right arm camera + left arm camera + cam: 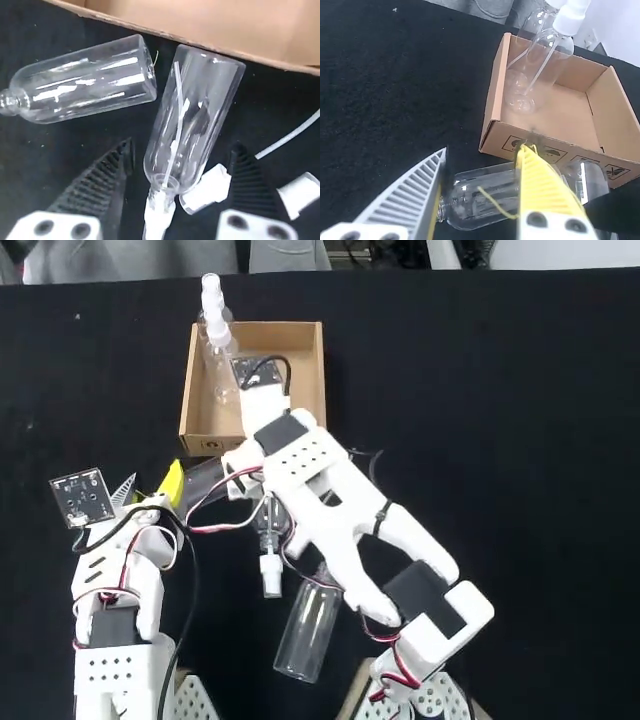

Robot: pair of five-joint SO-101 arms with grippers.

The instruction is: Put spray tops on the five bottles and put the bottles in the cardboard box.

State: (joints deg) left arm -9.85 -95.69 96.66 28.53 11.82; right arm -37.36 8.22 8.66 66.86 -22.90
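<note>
The cardboard box (300, 360) stands at the back of the table. Two clear bottles with white spray tops (215, 335) (540, 55) lean in its far left corner. In front of the box lies a capless bottle (485, 200) (85, 85), and my left gripper (482, 149) (152, 480) is open to the left of it, near its neck. Beside it lies another bottle (192, 120) (268, 530) with a spray top (160, 210) at its neck and the tube inside. My right gripper (182, 146) is open astride that neck.
A loose spray top (210, 192) lies by the right fingers, and another top with its tube (300, 190) lies farther out. A third capless bottle (305, 630) lies near the right arm's base. The right arm (330, 510) stretches over the table's middle.
</note>
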